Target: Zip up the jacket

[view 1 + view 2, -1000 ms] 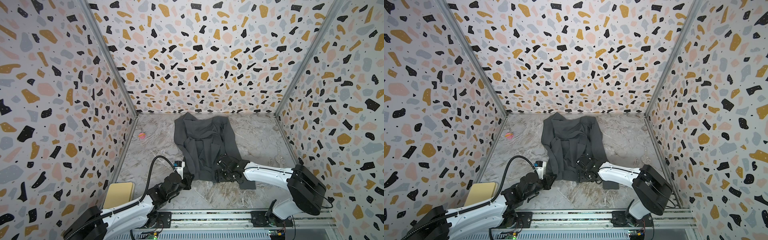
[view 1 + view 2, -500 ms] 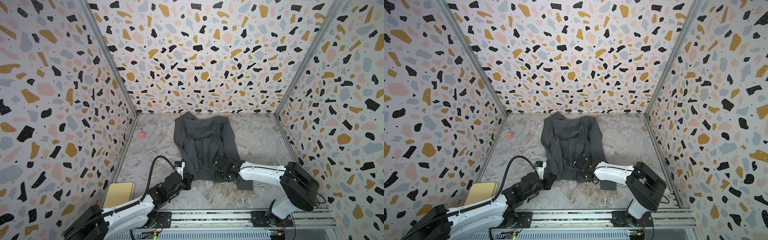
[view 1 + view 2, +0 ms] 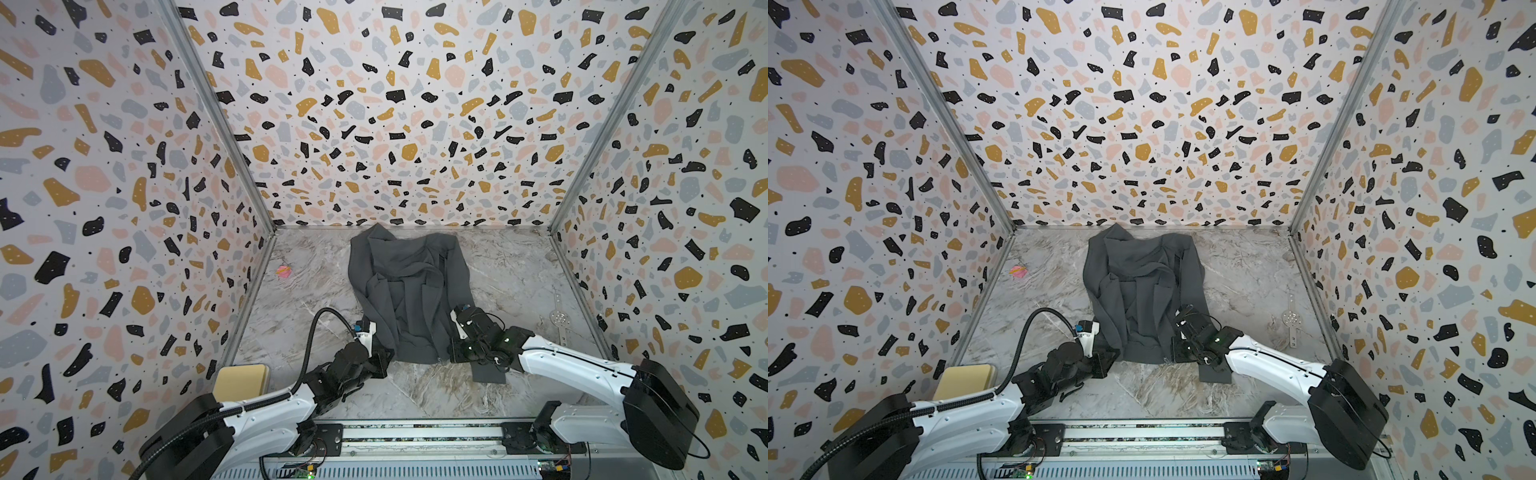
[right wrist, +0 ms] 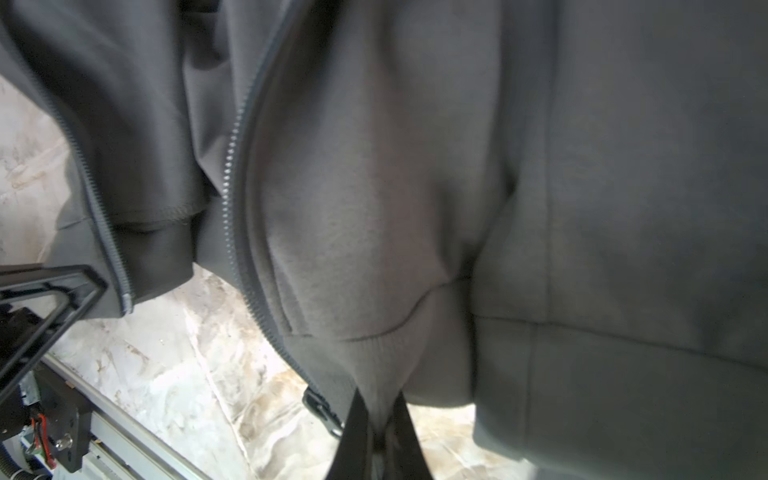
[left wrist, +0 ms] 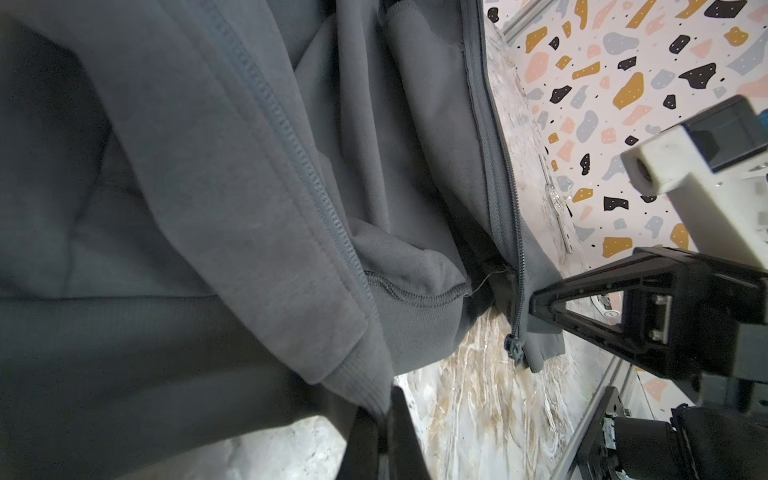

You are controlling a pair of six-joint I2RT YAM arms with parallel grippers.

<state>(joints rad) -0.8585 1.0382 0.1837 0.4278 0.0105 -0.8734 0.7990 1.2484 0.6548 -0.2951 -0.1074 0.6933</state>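
The dark grey jacket [image 3: 409,286] [image 3: 1142,286] lies unzipped on the marble floor, collar toward the back wall. My left gripper [image 3: 383,358] [image 3: 1108,360] [image 5: 384,401] is shut on the ribbed hem of the jacket's left front panel. My right gripper [image 3: 452,353] [image 3: 1176,352] [image 4: 378,405] is shut on the hem of the right front panel, just beside the zipper slider [image 4: 322,409] [image 5: 513,348]. Both rows of zipper teeth [image 4: 232,178] [image 5: 291,137] hang apart. The right gripper's fingers [image 5: 582,307] show in the left wrist view, touching the hem by the slider.
A tan pad [image 3: 241,379] sits at the front left corner and a small pink object [image 3: 283,271] by the left wall. A clear perforated piece [image 3: 559,319] lies at right. A dark grey flap [image 3: 488,372] lies under the right arm. A rail [image 3: 415,432] runs along the front.
My right gripper has closed from open onto the jacket's hem, and its arm has risen slightly. The left gripper has kept its hold in place.
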